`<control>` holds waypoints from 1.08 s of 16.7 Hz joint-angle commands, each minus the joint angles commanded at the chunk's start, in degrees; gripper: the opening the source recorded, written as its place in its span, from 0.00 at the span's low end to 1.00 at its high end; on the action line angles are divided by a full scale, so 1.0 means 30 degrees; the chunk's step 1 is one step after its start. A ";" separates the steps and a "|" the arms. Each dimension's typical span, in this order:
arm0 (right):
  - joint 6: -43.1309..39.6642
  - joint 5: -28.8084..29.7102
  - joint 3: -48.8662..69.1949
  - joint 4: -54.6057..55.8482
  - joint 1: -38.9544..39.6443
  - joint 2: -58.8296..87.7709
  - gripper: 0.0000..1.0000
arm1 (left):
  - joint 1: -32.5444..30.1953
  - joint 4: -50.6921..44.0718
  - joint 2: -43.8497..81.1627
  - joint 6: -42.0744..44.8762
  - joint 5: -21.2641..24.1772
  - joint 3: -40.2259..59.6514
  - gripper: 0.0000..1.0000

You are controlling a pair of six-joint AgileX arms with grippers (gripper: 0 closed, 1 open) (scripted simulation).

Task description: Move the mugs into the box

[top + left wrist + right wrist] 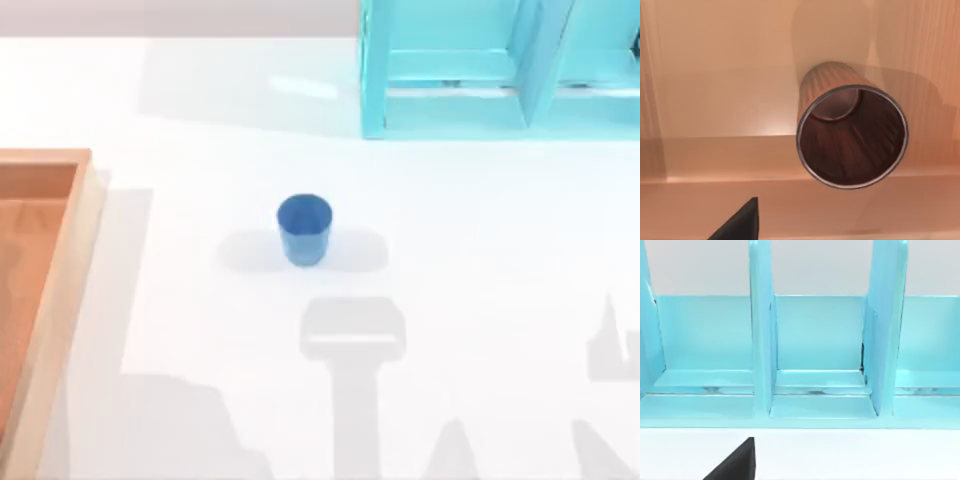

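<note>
Inside the box [715, 155] stands the brown mug [850, 135]; both arms' fingers mostly cropped, their state unclear.

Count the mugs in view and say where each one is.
2. The blue mug stands upright on the white table, near its middle, right of the box. The brown mug is inside the box, seen in the left wrist view. Others may be hidden.

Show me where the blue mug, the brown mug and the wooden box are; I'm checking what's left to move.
blue mug [303, 230]: top view, its side wall.
brown ribbed mug [852, 137]: left wrist view, its dark inside.
wooden box [62, 255]: top view, its light tan rim.
</note>
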 joint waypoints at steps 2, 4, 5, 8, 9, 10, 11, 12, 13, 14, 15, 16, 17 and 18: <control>0.0000 0.0000 0.0000 0.0000 0.0000 0.0000 1.00 | 0.0035 -0.1472 0.0192 -0.0005 0.0019 0.1555 1.00; 0.0000 0.0000 0.0000 0.0000 0.0000 0.0000 1.00 | 0.0041 -0.3080 0.0289 -0.0058 -0.0034 0.3263 1.00; 0.0000 0.0000 0.0000 0.0000 0.0000 0.0000 1.00 | -0.0011 -0.3878 0.0290 -0.0069 -0.0029 0.4071 1.00; 0.0000 0.0000 0.0000 0.0000 0.0000 0.0000 1.00 | -0.0078 -0.5723 0.0216 -0.0162 -0.0021 0.6130 1.00; 0.0000 0.0000 0.0000 0.0000 0.0000 0.0000 1.00 | -0.0070 -0.6033 0.0230 -0.0178 -0.0007 0.6446 1.00; 0.0000 0.0000 0.0000 0.0000 0.0000 0.0000 1.00 | -0.0073 -0.6142 0.0243 -0.0174 0.0020 0.6559 1.00; 0.0000 0.0000 0.0000 0.0000 0.0000 0.0000 1.00 | -0.0073 -0.6142 0.0243 -0.0174 0.0020 0.6559 1.00; 0.0000 0.0000 0.0000 0.0000 0.0000 0.0000 1.00 | -0.0073 -0.6142 0.0243 -0.0174 0.0020 0.6559 1.00; 0.0000 0.0000 0.0000 0.0000 0.0000 0.0000 1.00 | -0.0032 -0.6090 0.0225 -0.0169 0.0017 0.6503 1.00; 0.0000 0.0000 0.0000 0.0000 0.0000 0.0000 1.00 | -0.0035 -0.6091 0.0230 -0.0174 0.0016 0.6508 1.00; 0.0000 0.0000 0.0000 0.0000 0.0000 0.0000 1.00 | -0.0176 -0.6123 0.0417 -0.0361 -0.0027 0.6699 1.00; 0.0000 0.0000 0.0000 0.0000 0.0000 0.0000 1.00 | -0.0463 -0.6180 0.0803 -0.0732 -0.0124 0.7076 1.00; 0.0000 0.0000 0.0000 0.0000 0.0000 0.0000 1.00 | -0.0892 -0.6242 0.1386 -0.1298 -0.0265 0.7616 1.00; 0.0000 0.0000 0.0000 0.0000 0.0000 0.0000 1.00 | -0.1458 -0.6295 0.2153 -0.2003 -0.0424 0.8286 1.00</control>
